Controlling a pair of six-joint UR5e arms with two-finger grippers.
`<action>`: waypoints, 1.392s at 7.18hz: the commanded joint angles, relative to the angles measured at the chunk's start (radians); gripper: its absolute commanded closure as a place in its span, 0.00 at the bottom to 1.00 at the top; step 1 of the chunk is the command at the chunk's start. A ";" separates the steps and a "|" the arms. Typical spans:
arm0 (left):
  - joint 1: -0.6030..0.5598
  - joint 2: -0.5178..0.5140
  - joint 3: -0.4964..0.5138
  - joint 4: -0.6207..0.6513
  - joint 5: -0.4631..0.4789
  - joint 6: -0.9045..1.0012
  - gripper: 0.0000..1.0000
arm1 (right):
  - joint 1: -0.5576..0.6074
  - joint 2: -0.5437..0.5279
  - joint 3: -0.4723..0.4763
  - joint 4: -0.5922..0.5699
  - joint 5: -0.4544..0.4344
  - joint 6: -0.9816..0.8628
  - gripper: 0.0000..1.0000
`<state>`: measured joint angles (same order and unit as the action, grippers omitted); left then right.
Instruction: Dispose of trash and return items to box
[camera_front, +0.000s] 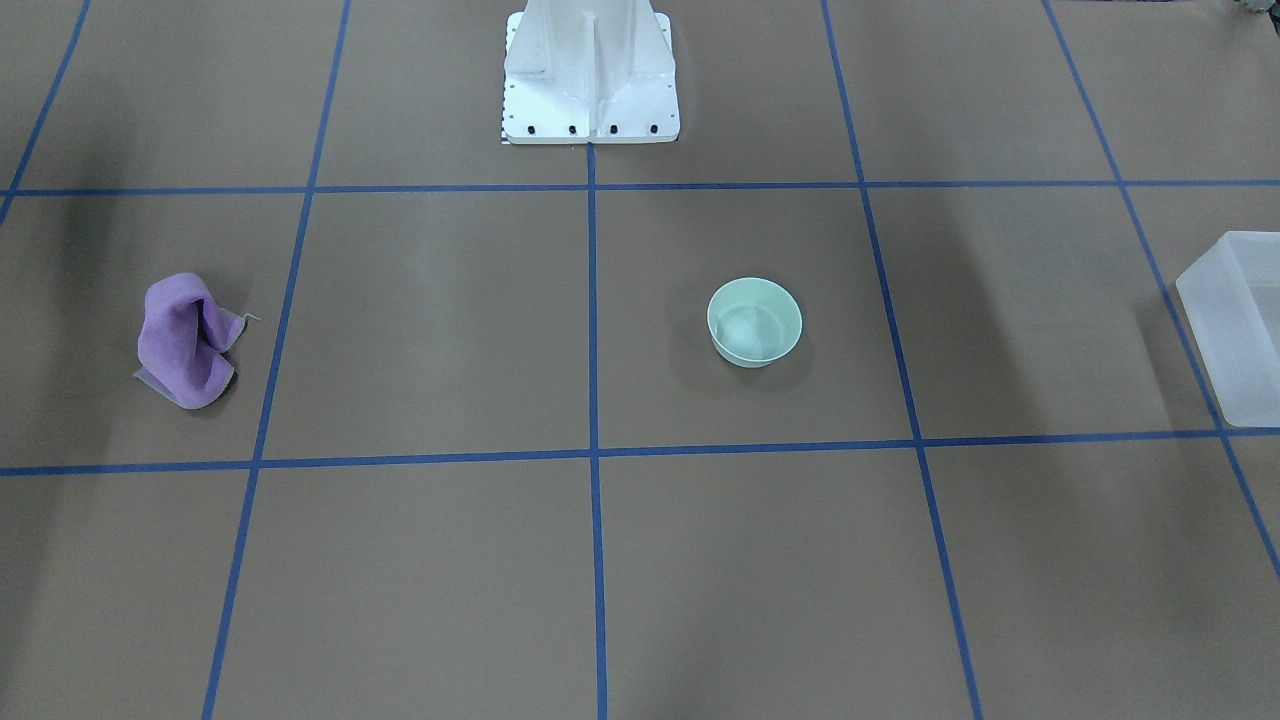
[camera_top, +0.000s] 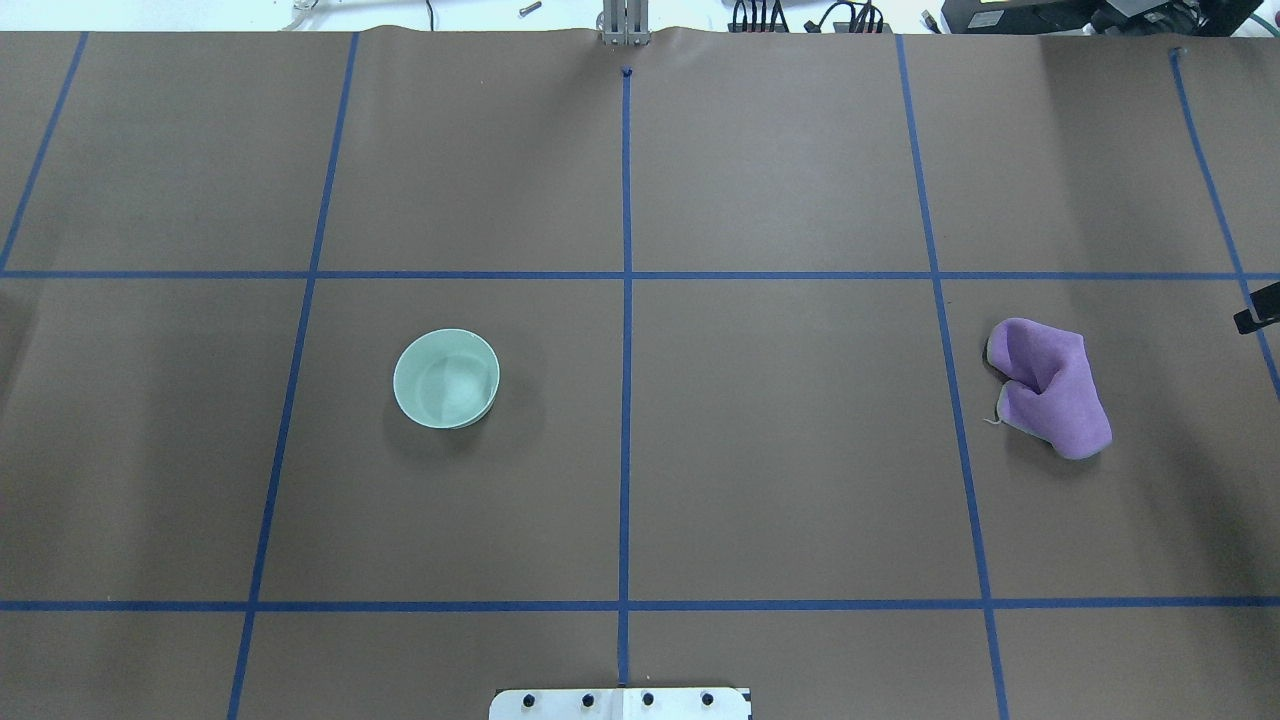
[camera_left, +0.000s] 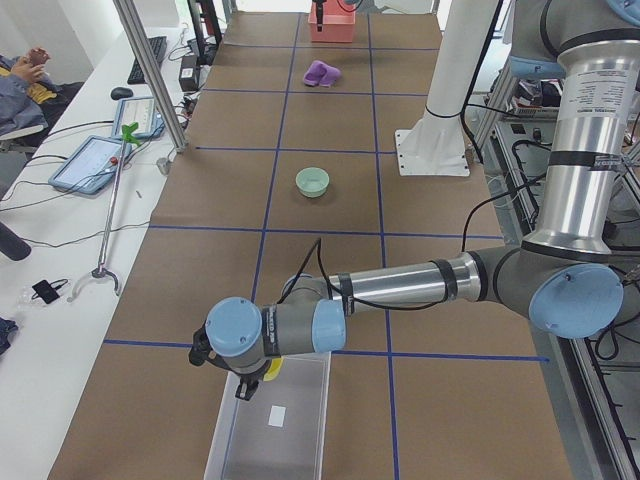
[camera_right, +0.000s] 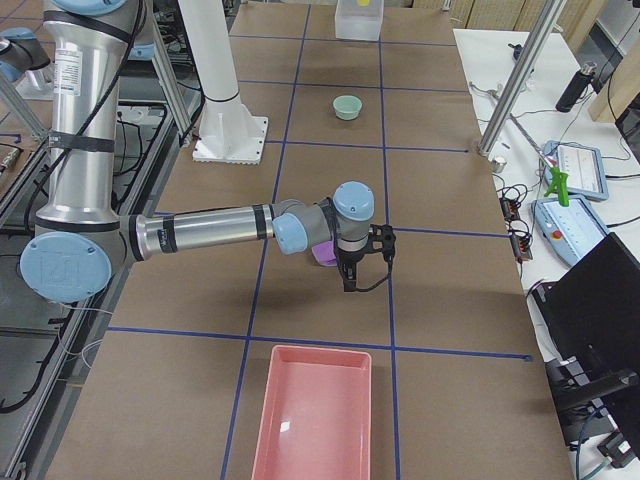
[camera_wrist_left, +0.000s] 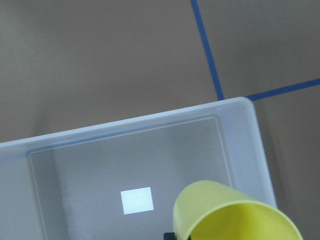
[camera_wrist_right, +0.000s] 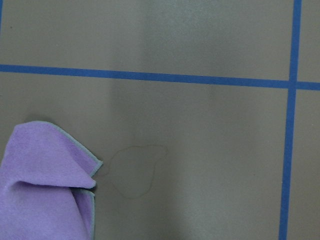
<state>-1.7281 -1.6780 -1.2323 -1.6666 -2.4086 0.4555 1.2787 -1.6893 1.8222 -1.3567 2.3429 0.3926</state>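
Note:
The pale mint-green bowl (camera_front: 755, 322) stands upright and empty on the brown table, also in the overhead view (camera_top: 446, 378). The frosted box (camera_left: 275, 420) sits at the table's left end, with only a white label inside (camera_wrist_left: 136, 200). My left gripper (camera_left: 255, 380) hangs over the box's near end, shut on a yellow cup (camera_wrist_left: 235, 215) held above the box floor. My right gripper (camera_right: 365, 280) hangs just beside the crumpled purple cloth (camera_top: 1050, 385). Its fingers show only in the exterior left and right views, so I cannot tell if it is open or shut.
A pink tray (camera_right: 315, 410) lies at the table's right end, past the cloth. The white robot base (camera_front: 590, 70) stands at the table's robot side. Blue tape lines divide the table into squares. Operators' desks with tablets and cables run along the far side.

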 joint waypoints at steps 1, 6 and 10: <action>-0.015 -0.005 0.230 -0.179 0.028 0.025 1.00 | -0.028 0.002 0.005 0.048 0.000 0.077 0.00; -0.022 -0.006 0.358 -0.251 0.086 0.014 1.00 | -0.030 0.002 0.006 0.048 0.001 0.089 0.00; -0.022 -0.022 0.369 -0.254 0.085 -0.015 1.00 | -0.030 0.002 0.009 0.048 0.001 0.095 0.00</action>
<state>-1.7503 -1.6909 -0.8650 -1.9182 -2.3234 0.4509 1.2487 -1.6874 1.8313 -1.3085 2.3439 0.4866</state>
